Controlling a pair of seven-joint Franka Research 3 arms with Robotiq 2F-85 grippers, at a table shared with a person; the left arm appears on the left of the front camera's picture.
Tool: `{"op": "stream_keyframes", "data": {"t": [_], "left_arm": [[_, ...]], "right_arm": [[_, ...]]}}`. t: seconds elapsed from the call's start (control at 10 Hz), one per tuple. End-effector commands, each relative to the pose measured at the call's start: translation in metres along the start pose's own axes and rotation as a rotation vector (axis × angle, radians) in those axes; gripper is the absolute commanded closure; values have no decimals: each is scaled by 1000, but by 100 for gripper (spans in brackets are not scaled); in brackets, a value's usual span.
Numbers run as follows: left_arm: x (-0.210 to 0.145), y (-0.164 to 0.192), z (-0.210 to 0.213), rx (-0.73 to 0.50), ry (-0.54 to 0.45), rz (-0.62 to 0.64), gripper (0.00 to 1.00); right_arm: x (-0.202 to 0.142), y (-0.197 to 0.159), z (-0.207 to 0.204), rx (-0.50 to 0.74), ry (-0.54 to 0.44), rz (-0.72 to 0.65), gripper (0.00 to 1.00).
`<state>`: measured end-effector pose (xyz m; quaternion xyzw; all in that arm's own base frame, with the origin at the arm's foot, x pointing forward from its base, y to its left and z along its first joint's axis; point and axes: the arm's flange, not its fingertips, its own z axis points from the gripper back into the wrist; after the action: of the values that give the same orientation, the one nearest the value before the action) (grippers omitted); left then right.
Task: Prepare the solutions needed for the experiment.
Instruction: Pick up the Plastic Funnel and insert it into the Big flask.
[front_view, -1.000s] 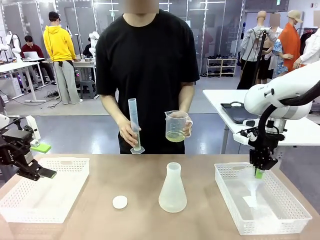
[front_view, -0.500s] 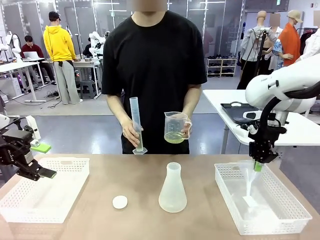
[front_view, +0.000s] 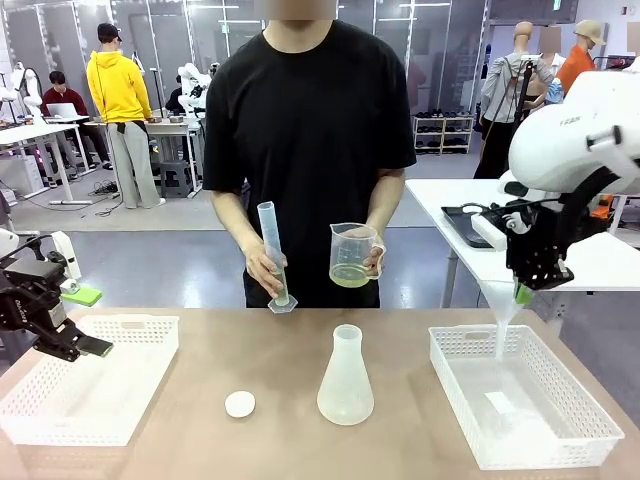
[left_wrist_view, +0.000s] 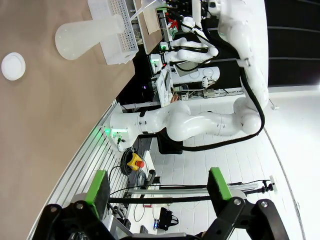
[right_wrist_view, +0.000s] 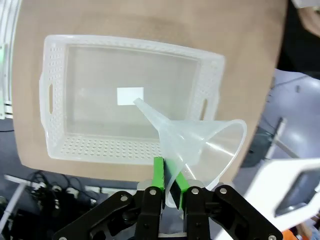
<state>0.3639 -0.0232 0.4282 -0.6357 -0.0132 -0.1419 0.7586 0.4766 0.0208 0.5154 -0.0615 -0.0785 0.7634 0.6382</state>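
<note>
Right jaws, clenched on the funnel (right_wrist_view: 200, 145) at its rim, have lifted it clear of the white basket (right_wrist_view: 130, 42), left jaws hang released, so with the yellow solution (front_view: 350, 275) in the person's jug (front_view: 352, 245), the empty-looking flask (front_view: 345, 385) on the tabletop (front_view: 250, 350) appears next to receive it.

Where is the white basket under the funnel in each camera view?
Front view: basket lower right, under the funnel.
Left wrist view: basket at the top edge, right of the flask.
Right wrist view: basket across the middle, behind the funnel.
Shared landmark: the brown tabletop.
</note>
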Motion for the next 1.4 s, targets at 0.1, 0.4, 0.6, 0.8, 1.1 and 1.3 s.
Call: {"op": "stream_keyframes", "data": {"t": [0.1,0.4,0.6,0.8,1.1,1.3], "left_arm": [[-1,-2,-1,-19,-4,-7,0],[-1,-2,-1,-19,-4,-7,0],[-1,-2,-1,-19,-4,-7,0],[-1,-2,-1,-19,-4,-7,0],[-1,-2,-1,-19,-4,-7,0],[-1,-2,-1,-19,-4,-7,0]], "right_arm": [[31,29,17,-197,174,-52,100],[47,48,34,-313,253,-57,100],[41,40,42,-282,211,-26,100],[41,40,42,-282,211,-26,100],[49,43,35,-309,156,43,94],[83,40,42,-345,107,193,94]]}}
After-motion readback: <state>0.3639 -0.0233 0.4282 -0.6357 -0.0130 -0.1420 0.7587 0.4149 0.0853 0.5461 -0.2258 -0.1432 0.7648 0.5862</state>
